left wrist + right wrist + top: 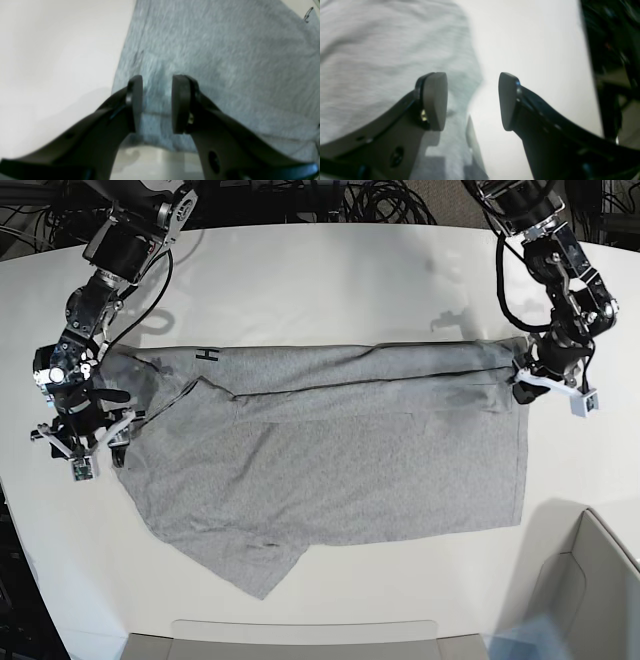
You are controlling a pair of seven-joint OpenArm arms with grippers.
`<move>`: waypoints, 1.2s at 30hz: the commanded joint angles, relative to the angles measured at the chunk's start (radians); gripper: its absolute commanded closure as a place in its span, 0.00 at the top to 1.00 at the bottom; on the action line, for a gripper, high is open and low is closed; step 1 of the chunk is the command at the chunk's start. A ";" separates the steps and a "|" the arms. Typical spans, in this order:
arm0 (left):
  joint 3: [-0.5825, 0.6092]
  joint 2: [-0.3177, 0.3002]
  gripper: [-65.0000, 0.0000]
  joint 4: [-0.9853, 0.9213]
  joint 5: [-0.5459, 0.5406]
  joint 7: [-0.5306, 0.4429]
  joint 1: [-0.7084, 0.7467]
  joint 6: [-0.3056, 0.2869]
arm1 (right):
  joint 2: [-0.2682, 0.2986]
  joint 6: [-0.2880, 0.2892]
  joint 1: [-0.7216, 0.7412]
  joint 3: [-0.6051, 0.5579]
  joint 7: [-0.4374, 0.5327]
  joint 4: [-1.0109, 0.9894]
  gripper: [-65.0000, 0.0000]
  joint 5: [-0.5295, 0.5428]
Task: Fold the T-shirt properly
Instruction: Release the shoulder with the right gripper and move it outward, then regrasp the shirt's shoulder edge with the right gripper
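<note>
The heather-grey T-shirt lies spread on the white table, its far edge folded over along a crease, with a bit of black lettering showing at the far left. My left gripper is at the shirt's far right corner; in the left wrist view it is open with a narrow gap, well above the fabric near a hem. My right gripper is at the shirt's left edge by a sleeve; in the right wrist view it is open, straddling the cloth's edge.
A pale bin stands at the front right corner and a pale tray edge runs along the front. Dark cables lie beyond the table's far edge. Bare table surrounds the shirt.
</note>
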 commanded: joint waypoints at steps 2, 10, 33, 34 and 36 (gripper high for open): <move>0.000 -0.008 0.32 0.030 -0.012 -0.014 0.013 -0.002 | -0.005 0.076 0.003 0.077 0.019 0.022 0.49 0.016; 0.002 -0.005 0.32 0.111 -0.012 -0.014 0.077 -0.004 | -0.045 0.115 -0.003 0.442 0.018 0.024 0.49 0.011; 0.000 -0.002 0.32 0.116 -0.020 -0.014 0.143 -0.007 | -0.028 0.115 0.037 0.468 -0.294 0.027 0.49 0.019; 0.000 -0.002 0.32 0.116 -0.020 -0.014 0.145 -0.008 | -0.028 0.115 0.045 0.470 -0.315 0.032 0.49 0.023; 0.000 -0.002 0.32 0.116 -0.020 -0.014 0.145 -0.008 | -0.022 0.115 0.061 0.470 -0.403 0.038 0.49 0.023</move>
